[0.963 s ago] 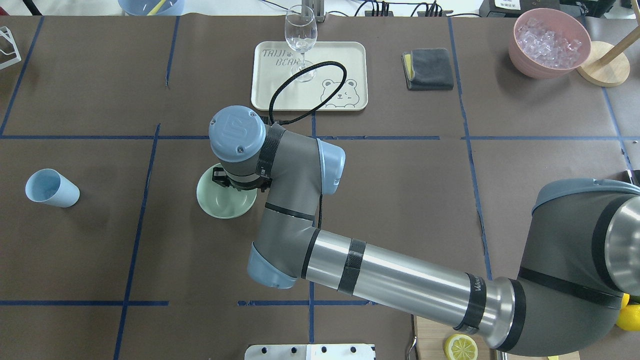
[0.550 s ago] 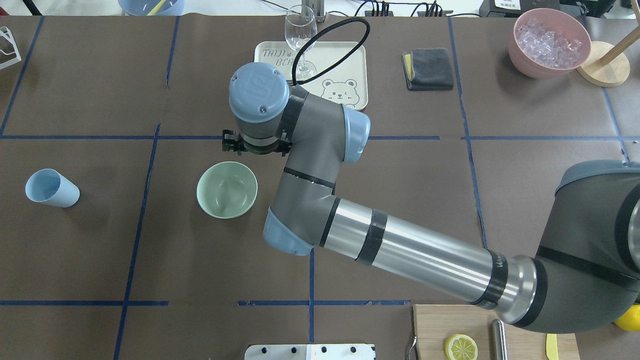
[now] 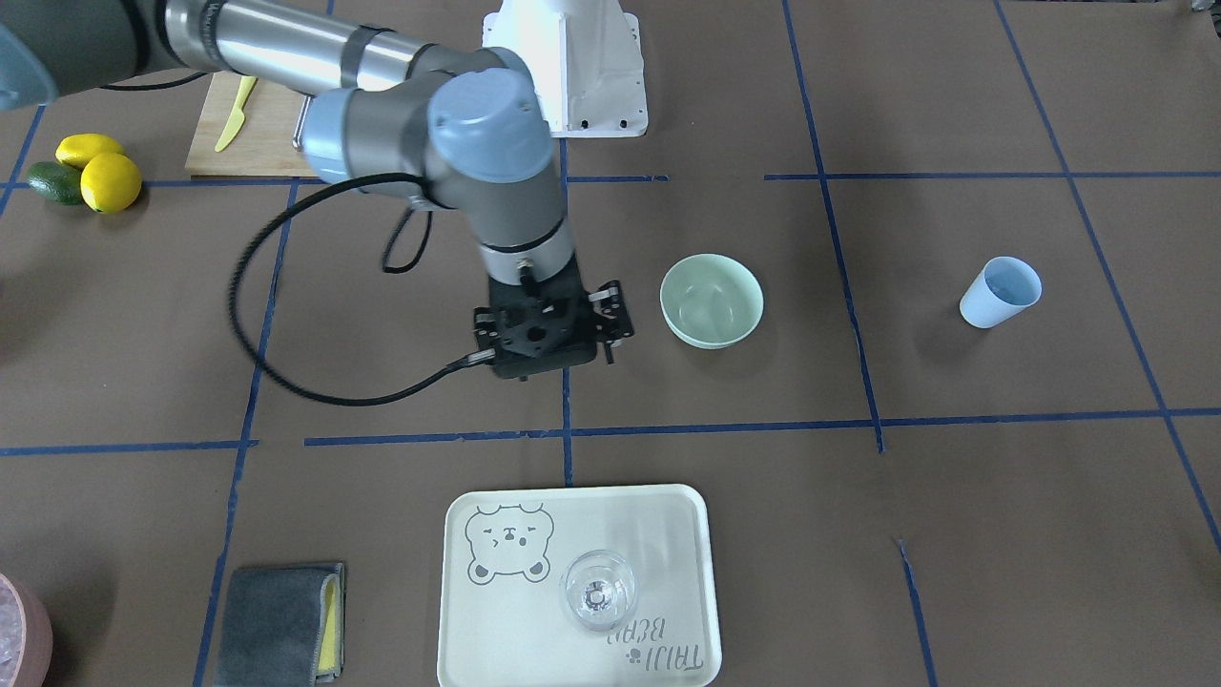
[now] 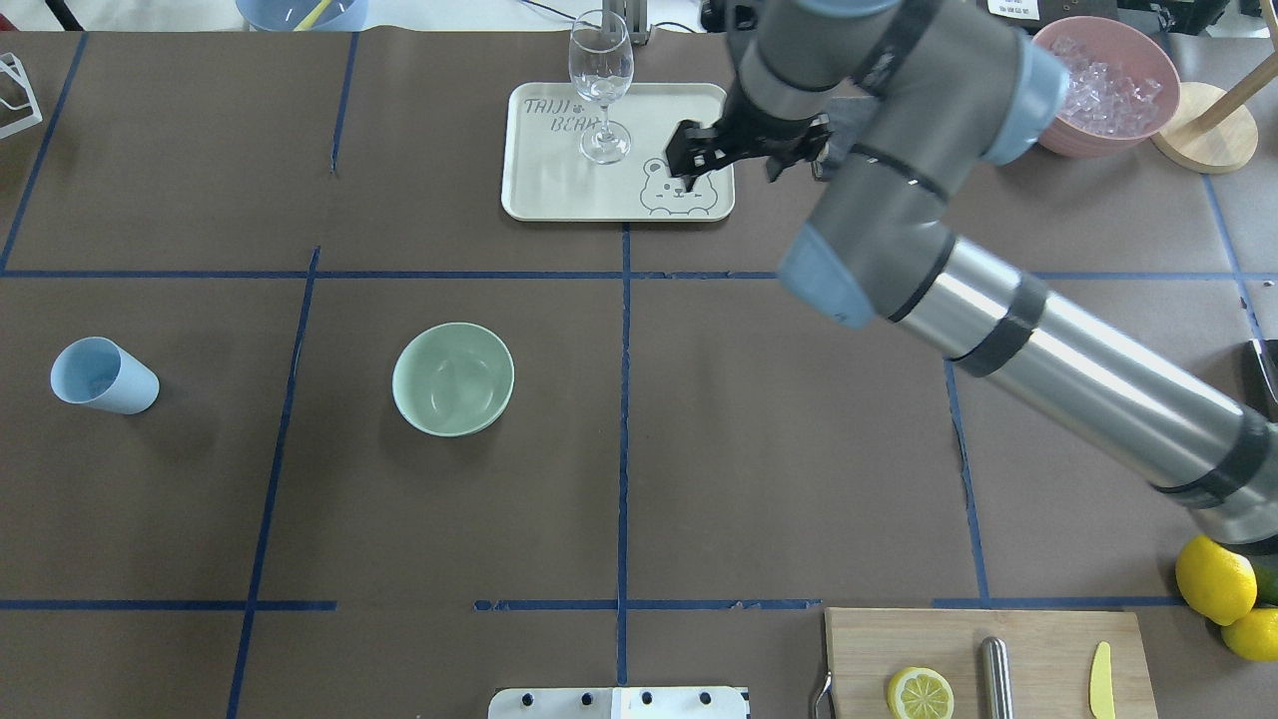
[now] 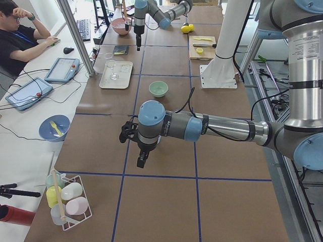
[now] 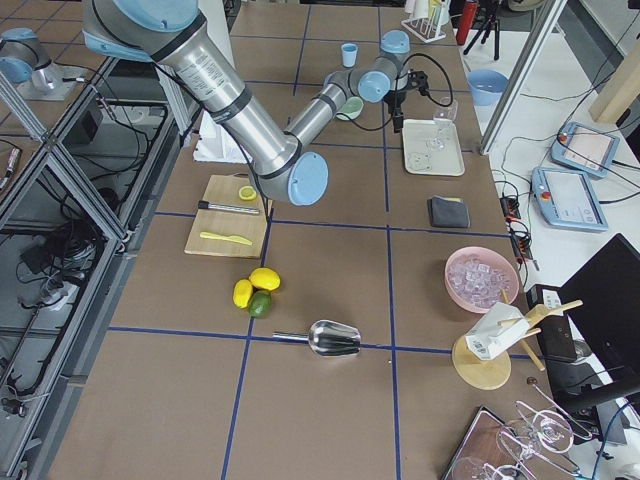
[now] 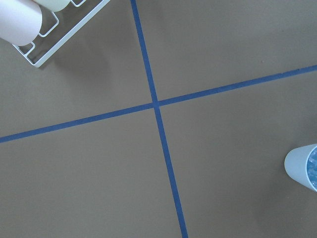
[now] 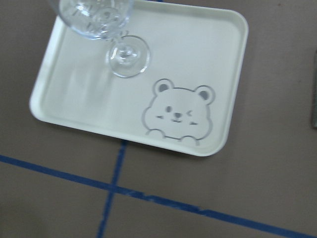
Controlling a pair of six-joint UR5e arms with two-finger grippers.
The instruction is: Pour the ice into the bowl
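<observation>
Ice [image 7: 313, 166] seemingly inside light blue cup [image 4: 105, 374] on desk's left half; mint-green bowl [image 4: 453, 378] inward, apart. Left gripper [image 5: 140, 164] nearer the cup; right gripper [image 4: 744, 150] over far-edge tray [image 4: 544, 185]. Fingers [image 5: 142, 159]: spread wide, either side.

The only words that can be read stand on the cream tray [image 4: 529, 195]: "TAIJI" in outlined capitals, followed by a small paw-print mark, and under it "BEAR". In the overhead view they sit at the tray's far left corner, where the wine glass [image 4: 600, 75] stands in front of the end of "BEAR". In the front-facing view the same two words show upside down at the tray's near right corner, just beside the glass. A winking bear face [image 8: 178, 116] is drawn in outline on the tray. Lettering on the left arm [image 5: 202, 126] and a white label [image 5: 308, 48] on its upright link are too small to read
</observation>
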